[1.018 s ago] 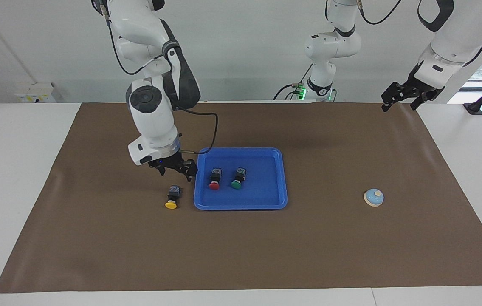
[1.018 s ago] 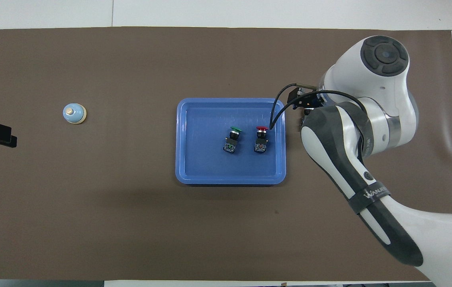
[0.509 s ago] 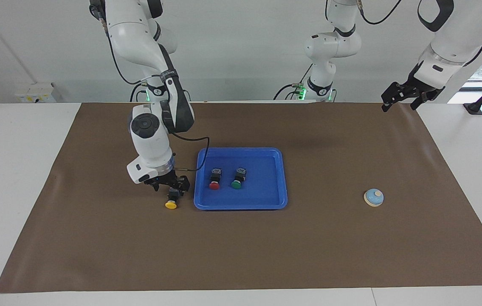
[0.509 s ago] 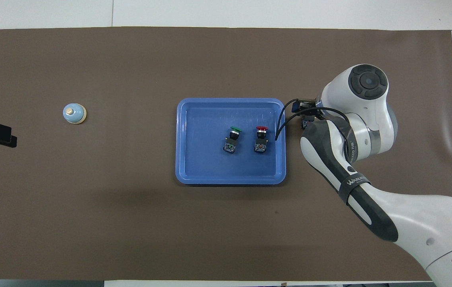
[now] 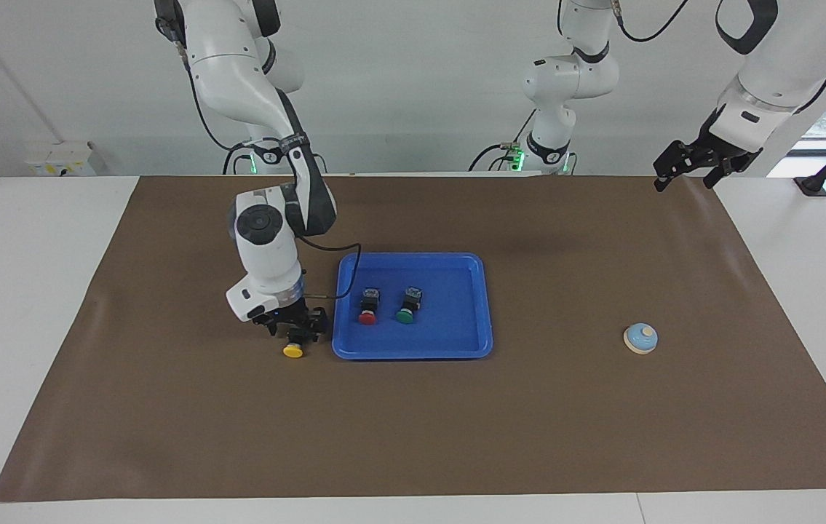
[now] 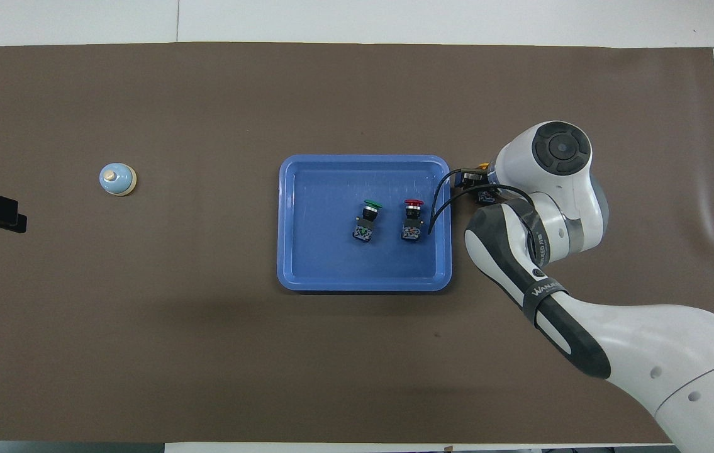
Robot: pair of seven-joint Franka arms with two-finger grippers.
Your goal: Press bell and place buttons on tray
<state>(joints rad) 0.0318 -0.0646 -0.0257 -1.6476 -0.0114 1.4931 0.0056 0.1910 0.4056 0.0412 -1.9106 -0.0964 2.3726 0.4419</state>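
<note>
In the facing view, I see my right pincer point(image 5: 297, 333) down around the yellow button point(image 5: 293, 350) beside the tray point(image 5: 471, 342); I cannot tell whether it pinches. My left pincer point(image 5: 688, 172) waits, spread. In the overhead view, the red point(image 6: 412, 214) and green buttons point(image 6: 368, 214) lie in the tray; the bell point(image 6: 117, 179) stands well apart.

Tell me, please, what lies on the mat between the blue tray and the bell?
Nothing: between the tray and the bell only bare brown mat shows, in both the facing and overhead views.
</note>
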